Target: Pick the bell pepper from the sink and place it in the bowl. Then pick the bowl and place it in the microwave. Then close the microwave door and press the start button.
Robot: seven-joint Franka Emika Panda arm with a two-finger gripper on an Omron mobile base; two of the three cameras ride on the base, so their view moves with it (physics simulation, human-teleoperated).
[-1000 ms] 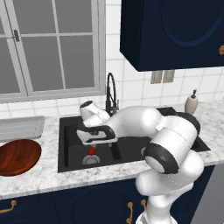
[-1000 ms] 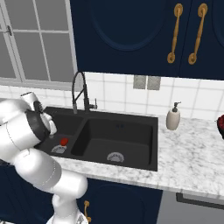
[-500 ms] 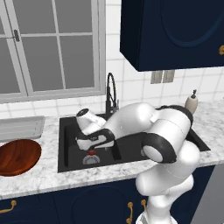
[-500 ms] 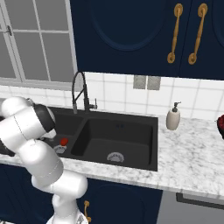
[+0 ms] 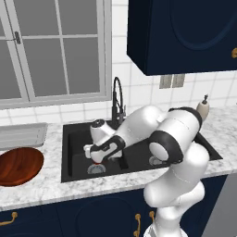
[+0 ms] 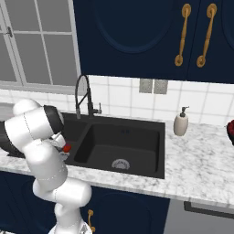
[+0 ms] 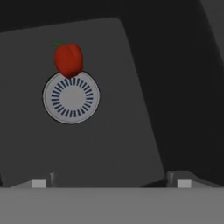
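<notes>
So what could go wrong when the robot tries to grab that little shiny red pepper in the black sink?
The small glossy red bell pepper sits off to one side of the open gripper, so closing now would likely miss it. It is round and rests against the round steel drain, so a finger's nudge might roll it away. The wide reddish-brown wooden bowl waits beyond the black sink's rim; the pepper might drop on the way.

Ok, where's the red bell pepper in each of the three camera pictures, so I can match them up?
Left base view: bell pepper, in the left basin, just under the gripper.
Right base view: bell pepper, a red spot beside the arm, in the sink's left basin.
Hand view: bell pepper, upper left.
Shared landmark: the round drain touching it.
</notes>
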